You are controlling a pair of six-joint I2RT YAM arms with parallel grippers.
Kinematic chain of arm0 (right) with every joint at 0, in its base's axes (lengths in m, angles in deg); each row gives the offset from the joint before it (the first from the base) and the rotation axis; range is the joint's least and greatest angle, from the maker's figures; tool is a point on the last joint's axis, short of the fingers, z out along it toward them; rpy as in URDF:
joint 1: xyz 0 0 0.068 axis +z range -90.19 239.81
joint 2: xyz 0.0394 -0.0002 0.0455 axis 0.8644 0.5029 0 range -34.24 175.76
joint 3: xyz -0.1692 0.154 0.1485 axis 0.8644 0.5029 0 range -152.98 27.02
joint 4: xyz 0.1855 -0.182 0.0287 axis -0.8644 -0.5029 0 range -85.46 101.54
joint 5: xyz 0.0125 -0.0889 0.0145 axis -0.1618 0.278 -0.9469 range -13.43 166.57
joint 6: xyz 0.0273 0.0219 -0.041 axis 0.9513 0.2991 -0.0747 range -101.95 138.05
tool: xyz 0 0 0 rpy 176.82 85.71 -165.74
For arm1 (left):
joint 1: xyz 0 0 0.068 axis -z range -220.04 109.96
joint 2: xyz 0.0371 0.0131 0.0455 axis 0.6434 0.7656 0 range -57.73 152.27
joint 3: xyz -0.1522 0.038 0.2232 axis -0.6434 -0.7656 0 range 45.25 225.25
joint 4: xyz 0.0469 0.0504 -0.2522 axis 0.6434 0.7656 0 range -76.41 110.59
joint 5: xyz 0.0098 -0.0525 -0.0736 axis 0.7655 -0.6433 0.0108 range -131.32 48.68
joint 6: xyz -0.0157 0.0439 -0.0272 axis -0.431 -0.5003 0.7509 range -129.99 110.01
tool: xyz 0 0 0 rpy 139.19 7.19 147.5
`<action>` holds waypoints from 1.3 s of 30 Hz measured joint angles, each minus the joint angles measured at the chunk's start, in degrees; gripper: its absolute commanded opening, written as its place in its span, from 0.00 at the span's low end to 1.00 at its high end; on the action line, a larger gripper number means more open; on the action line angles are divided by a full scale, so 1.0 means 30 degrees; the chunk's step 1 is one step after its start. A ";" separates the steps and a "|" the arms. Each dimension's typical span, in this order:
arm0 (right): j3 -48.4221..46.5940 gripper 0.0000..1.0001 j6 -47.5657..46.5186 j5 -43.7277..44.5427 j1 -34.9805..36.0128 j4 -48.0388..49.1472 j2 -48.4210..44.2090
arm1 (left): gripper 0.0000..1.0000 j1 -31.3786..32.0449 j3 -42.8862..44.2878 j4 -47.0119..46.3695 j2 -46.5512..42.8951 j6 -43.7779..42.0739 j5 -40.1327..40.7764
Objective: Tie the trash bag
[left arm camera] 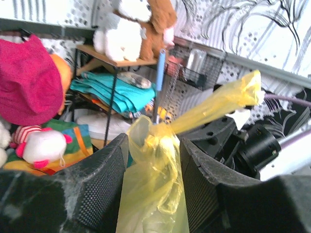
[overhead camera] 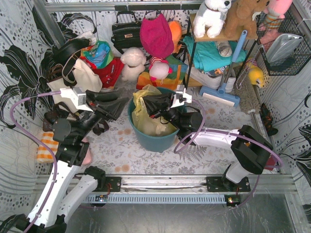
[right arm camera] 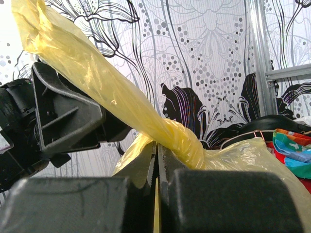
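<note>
top view: the bag (overhead camera: 146, 120) sits inside the bin (overhead camera: 151, 141) in the middle of the table. the left claw (overhead camera: 122, 103) comes at it from the left side and the right claw (overhead camera: 149, 105) from the right, so both meet just over the bin. the top of the bag is bunched up between them.

left wrist view: the left claw (left arm camera: 154, 145) has its two fingers apart. the neck of the bag (left arm camera: 154, 194) hangs just ahead of the fingertips, not yet in the gap, so i think it is not pinched by this claw. a twisted tail (left arm camera: 218, 104) of the bag runs up and to the right, away from this claw and toward the right arm.

right wrist view: the right claw (right arm camera: 156, 162) is squeezed tight, with a thin bit of yellow bag (right arm camera: 97, 77) caught between its fingers. the twisted tail comes down from the top left, crosses just over the fingers and ends in a lump right beside them.

so the long way of the tail goes from one claw to the other. i think the right claw is nearer the neck, and the next pull hangs on that.
</note>
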 measured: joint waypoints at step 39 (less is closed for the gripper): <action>0.0000 0.00 -0.4422 0.0007 -0.0364 -0.0481 -0.0619 | 0.10 0.0860 -0.0933 -0.4925 0.4969 0.3147 -0.6878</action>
